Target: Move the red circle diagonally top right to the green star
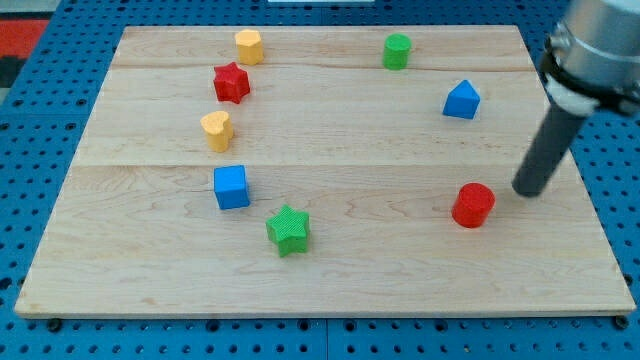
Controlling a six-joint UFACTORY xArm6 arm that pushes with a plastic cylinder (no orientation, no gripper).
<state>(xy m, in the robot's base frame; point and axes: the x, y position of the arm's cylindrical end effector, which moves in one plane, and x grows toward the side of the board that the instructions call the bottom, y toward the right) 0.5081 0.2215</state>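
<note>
The red circle (pixel 473 205) lies on the wooden board at the view's lower right. The green star (pixel 288 230) lies near the view's bottom, left of centre, well to the left of the red circle. My tip (pixel 529 191) is down on the board just to the right of the red circle and slightly above it, with a small gap between them.
A blue cube (pixel 231 187) sits up-left of the green star. A yellow heart (pixel 216 130), a red star (pixel 231 82) and a yellow hexagon (pixel 249 46) line the left side. A green cylinder (pixel 397 51) and a blue triangular block (pixel 461 100) are at the upper right.
</note>
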